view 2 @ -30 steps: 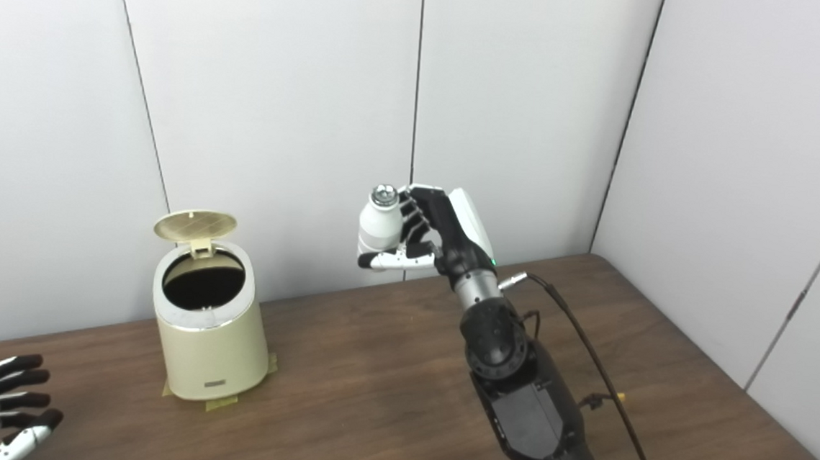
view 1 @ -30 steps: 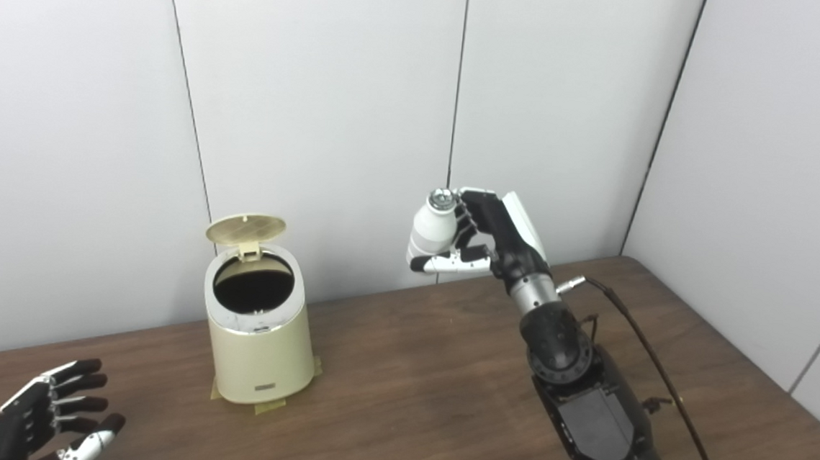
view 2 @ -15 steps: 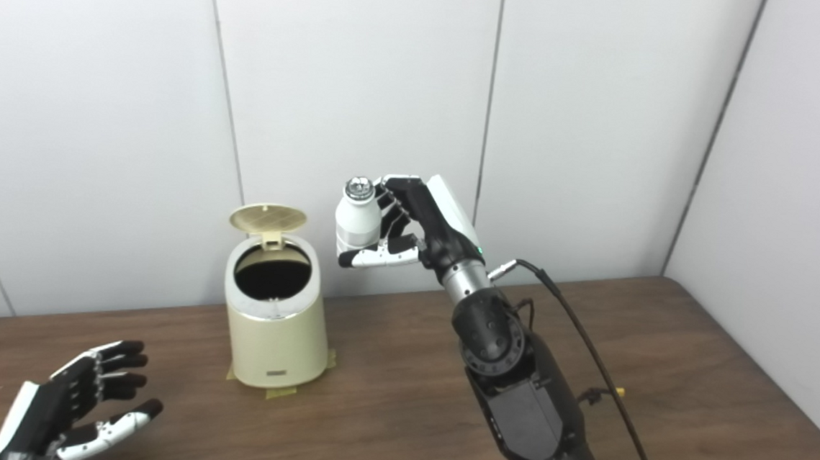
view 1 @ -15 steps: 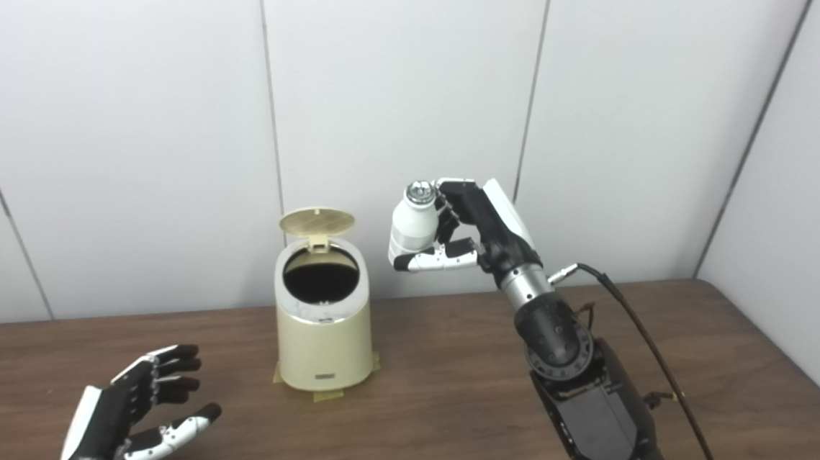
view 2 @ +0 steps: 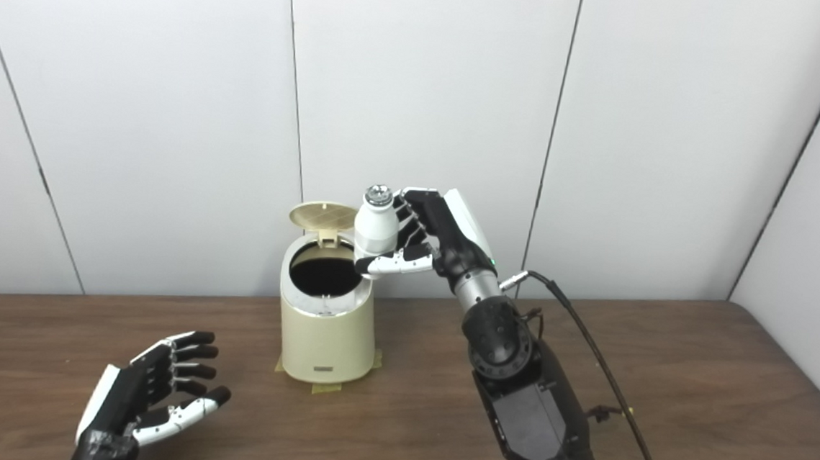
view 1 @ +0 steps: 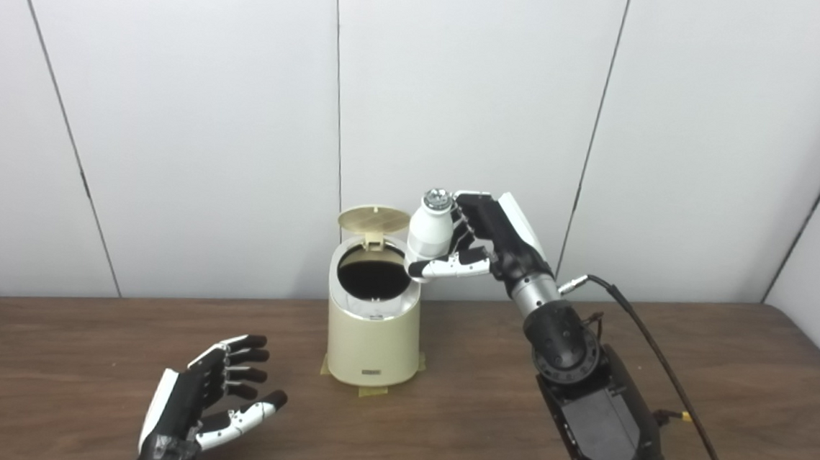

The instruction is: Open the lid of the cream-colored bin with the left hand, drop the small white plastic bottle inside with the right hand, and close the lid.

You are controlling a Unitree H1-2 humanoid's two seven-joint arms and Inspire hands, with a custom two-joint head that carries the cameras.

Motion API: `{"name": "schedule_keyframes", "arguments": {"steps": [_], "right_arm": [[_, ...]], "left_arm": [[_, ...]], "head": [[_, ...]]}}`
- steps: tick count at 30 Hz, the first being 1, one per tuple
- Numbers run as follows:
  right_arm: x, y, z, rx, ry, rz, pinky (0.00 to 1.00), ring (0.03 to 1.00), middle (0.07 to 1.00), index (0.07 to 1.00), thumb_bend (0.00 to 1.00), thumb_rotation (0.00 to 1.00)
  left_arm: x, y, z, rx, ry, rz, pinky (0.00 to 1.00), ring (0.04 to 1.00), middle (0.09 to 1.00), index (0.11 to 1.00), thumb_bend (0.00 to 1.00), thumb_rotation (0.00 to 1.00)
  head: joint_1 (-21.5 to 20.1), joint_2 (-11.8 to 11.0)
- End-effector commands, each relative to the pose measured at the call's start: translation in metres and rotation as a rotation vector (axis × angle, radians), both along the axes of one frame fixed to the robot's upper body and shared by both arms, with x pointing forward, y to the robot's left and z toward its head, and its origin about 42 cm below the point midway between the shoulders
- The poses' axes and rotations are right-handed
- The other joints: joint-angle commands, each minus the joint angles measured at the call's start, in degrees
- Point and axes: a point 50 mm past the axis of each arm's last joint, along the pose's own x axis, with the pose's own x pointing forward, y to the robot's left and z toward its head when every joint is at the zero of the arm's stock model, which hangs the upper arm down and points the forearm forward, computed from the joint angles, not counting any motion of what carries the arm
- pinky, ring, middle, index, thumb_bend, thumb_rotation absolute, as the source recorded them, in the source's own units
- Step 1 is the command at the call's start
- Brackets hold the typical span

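Nearest the camera, at the left of the brown table [view 1: 439, 434], the left hand [view 1: 206, 407] hangs palm facing right with its fingers spread and nothing in it, well apart from the work. Nearer the middle, the black right arm climbs from the bottom edge toward the far wall. Its right hand [view 1: 477, 245] has its fingers curled round the small white plastic bottle [view 1: 429, 231], thumb across the lower side, so the grip looks firm.

Beyond and between the two hands stands the cream-colored bin [view 1: 373, 321], upright on bits of tape, its dark mouth showing. Its round lid [view 1: 374, 218] is tipped back on the far hinge, already open. The bottle is held upright, long axis vertical, silver cap on top, above the right part of the bin's rim and just right of the lid; I cannot tell whether it touches the rim. The mouth lies to the left of the right hand and slightly below it, and this hand is much the nearer of the two. My judgement: a short carry left over the opening, then a release, is what remains before the lid is shut.

The bottle looks smooth, rounded at the shoulder, and light.
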Motion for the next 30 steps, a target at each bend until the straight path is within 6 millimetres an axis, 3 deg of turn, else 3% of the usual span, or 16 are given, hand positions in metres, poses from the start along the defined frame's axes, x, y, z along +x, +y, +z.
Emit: {"name": "schedule_keyframes", "arguments": {"steps": [1, 10, 30], "right_arm": [[0.006, 0.017, 0.041, 0.028, -0.118, 0.027, 0.32, 0.408, 0.471, 0.505, 0.52, 0.00], [0.011, 0.031, 0.033, 0.061, -0.050, 0.041, 0.30, 0.386, 0.463, 0.520, 0.52, 0.00], [0.011, 0.042, 0.020, 0.035, -0.032, 0.073, 0.32, 0.402, 0.479, 0.513, 0.52, 0.00]], "left_arm": [[0.012, -0.009, 0.022, -0.015, -0.099, -0.017, 0.59, 0.661, 0.734, 0.772, 0.69, 0.08], [0.012, -0.014, 0.022, -0.018, -0.100, -0.014, 0.59, 0.658, 0.732, 0.774, 0.69, 0.09], [0.012, -0.020, 0.023, -0.027, -0.103, -0.018, 0.60, 0.665, 0.733, 0.774, 0.69, 0.08]], "head": [[0.28, 0.00], [1.62, 0.34], [2.93, 1.18]]}}
